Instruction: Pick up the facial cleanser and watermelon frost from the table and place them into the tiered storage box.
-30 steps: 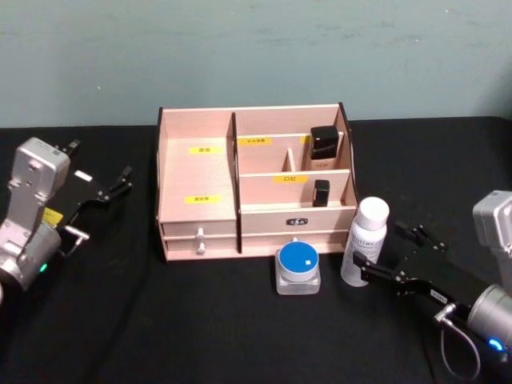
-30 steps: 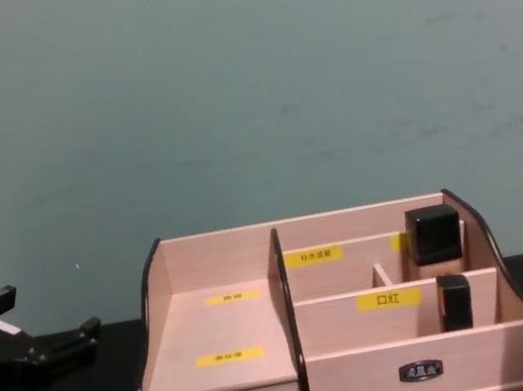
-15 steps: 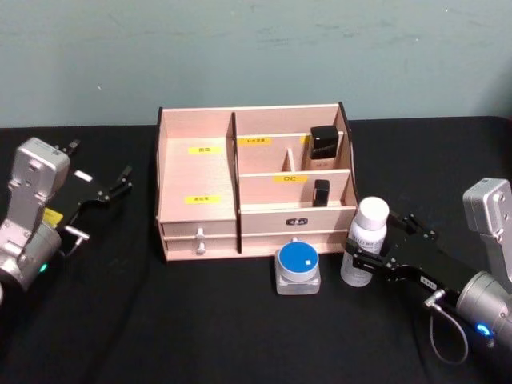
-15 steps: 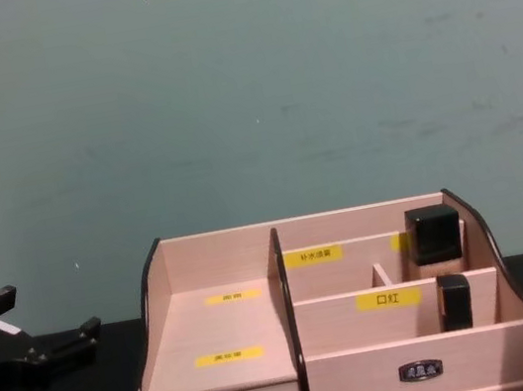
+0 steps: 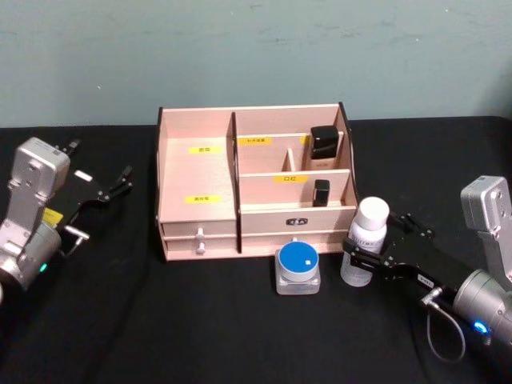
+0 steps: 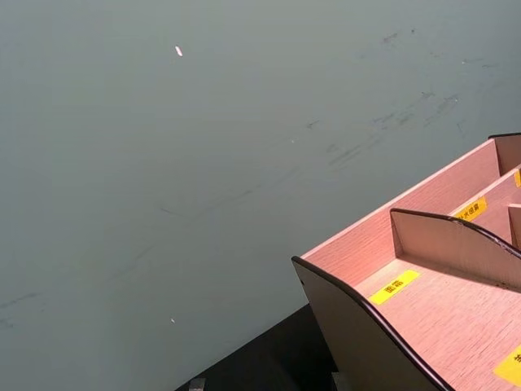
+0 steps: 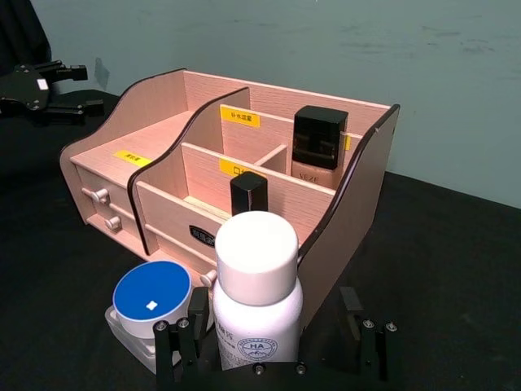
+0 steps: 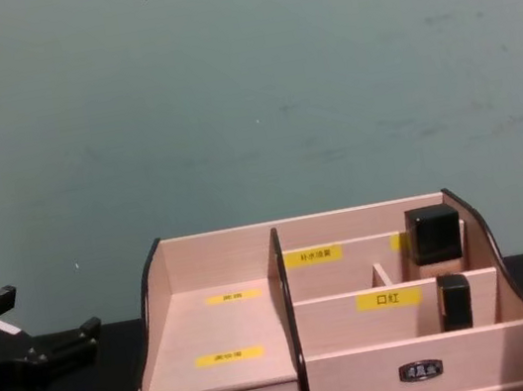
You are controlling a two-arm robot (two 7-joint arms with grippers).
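Facial cleanser, a white cylindrical bottle with a white cap (image 5: pixel 366 252), stands upright on the black counter (image 5: pixel 200 320), long axis vertical, between the spread fingers of the right tool (image 7: pixel 269 326), which grips nothing.

Its front carries a round "HA" mark and small print too fine to read. It stands just off the right front corner of the tiered storage box, a pale pink-beige wooden organiser (image 5: pixel 196 128) whose yellow labels include "口红" on the middle tier. A square clear jar with a round blue lid (image 5: pixel 298 266) sits just beside the bottle, before the drawers. The left tool (image 5: pixel 102 164) hovers open and empty, well left of the box.
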